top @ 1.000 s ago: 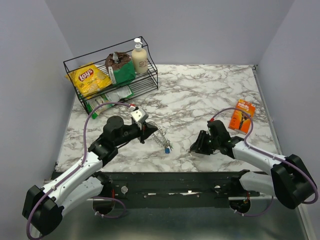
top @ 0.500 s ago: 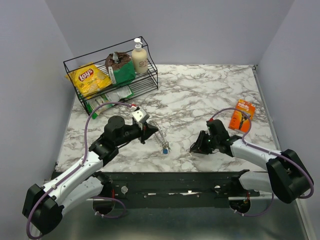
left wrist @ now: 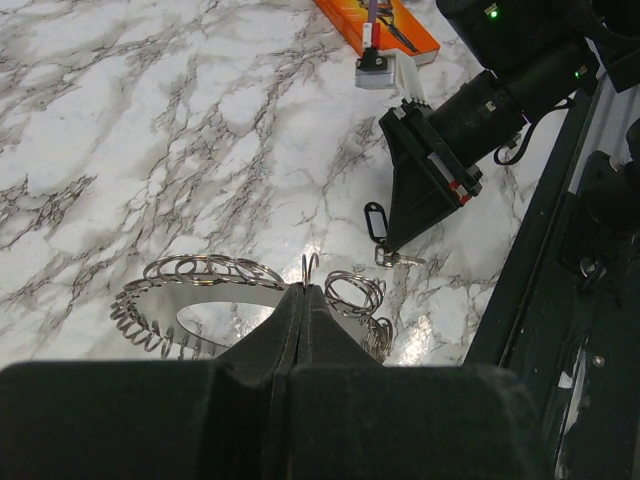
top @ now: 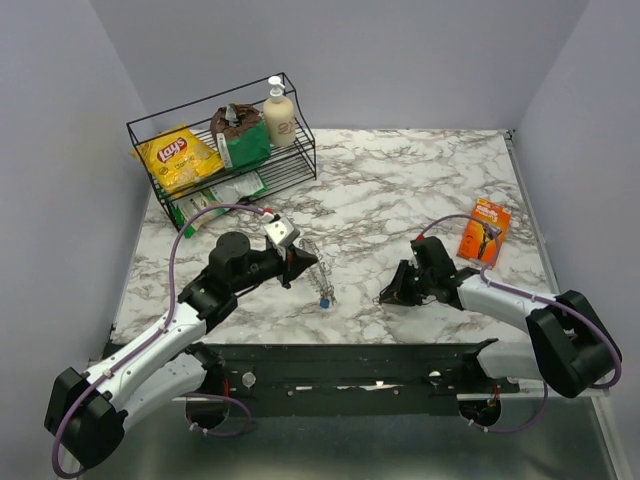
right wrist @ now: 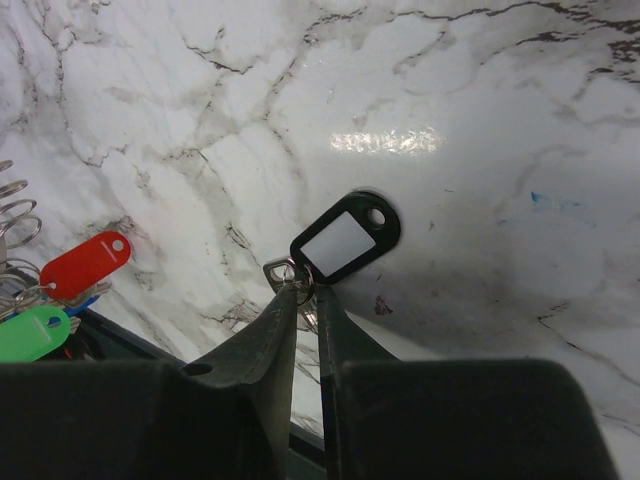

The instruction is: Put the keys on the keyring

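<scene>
Risk: left gripper [left wrist: 305, 292] jaws pinched shut on keyring [left wrist: 205, 268] at lower center, right gripper [right wrist: 302, 292] jaws narrow on black-tag key [right wrist: 345, 238] mid-frame by its thin loop only, so key may slip or twist.

Left gripper [left wrist: 303, 295] is pinched shut, right gripper [right wrist: 305, 292] narrowed to a slit.

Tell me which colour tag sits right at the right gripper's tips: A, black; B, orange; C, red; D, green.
A: in the right wrist view the black tag, with its white label, lies just ahead of the right gripper, while the red tag and the green tag lie off at the picture's left edge.
</scene>
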You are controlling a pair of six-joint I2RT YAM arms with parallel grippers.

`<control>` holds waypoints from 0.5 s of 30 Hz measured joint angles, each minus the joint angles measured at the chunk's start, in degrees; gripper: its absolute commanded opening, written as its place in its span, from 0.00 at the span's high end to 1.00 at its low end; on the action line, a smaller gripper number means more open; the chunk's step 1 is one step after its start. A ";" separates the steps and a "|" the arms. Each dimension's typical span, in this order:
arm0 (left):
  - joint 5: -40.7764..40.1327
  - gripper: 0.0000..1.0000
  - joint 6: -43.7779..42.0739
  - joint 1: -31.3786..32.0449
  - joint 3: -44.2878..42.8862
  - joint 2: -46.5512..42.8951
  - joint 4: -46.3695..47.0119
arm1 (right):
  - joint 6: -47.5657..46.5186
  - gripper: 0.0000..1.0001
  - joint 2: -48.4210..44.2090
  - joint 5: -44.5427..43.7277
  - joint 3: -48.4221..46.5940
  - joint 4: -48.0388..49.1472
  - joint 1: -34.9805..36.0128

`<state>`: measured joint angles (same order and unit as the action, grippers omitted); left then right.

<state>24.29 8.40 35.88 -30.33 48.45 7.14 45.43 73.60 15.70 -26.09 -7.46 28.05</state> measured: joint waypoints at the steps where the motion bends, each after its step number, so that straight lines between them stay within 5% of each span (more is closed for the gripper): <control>1: 0.00 1.00 0.00 0.02 0.00 0.00 0.00 | 0.00 0.78 0.09 0.04 0.00 0.15 -0.02; 15: 0.04 1.00 -0.04 0.63 -0.22 0.42 -0.04 | 0.02 0.76 0.72 0.09 -1.09 0.52 -0.04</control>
<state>24.34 8.36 36.51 -30.55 48.86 7.09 45.45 74.32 15.79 -27.18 -6.94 28.01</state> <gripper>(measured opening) 0.008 0.229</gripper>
